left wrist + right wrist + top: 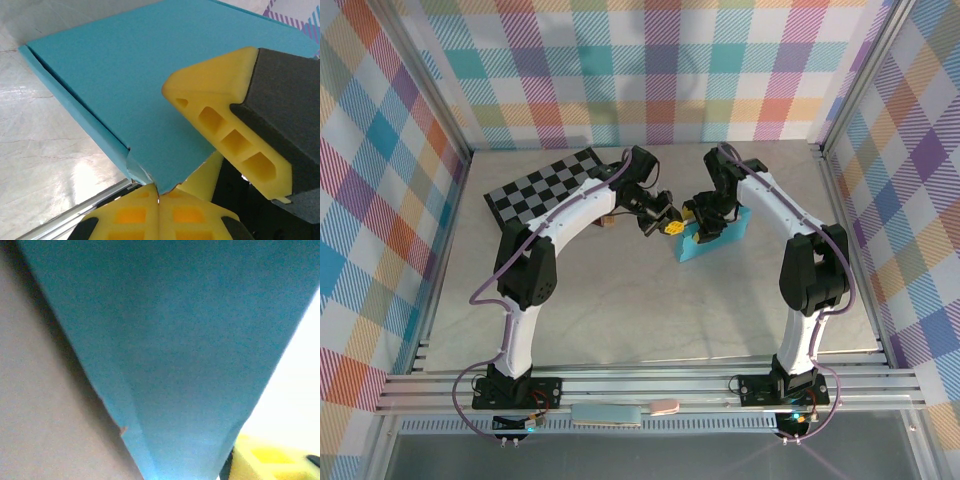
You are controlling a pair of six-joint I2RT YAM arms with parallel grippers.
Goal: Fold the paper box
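We are judging the paper box (720, 240) largely folded: it is showing as a closed rectangle tilted up from the worktop (620, 310) right of centre, with perhaps a last corner flap needing tucking. The left fingers (145, 197) are clamping together on its near corner, while one of the right fingers (215, 95) is resting on its top face; whether that pair is gripping we cannot tell.

Top external: the table (620, 320) is overlooked from above its near edge, facing inward. Wrist views: both are held close against the paper box (125, 75), shared by all three.
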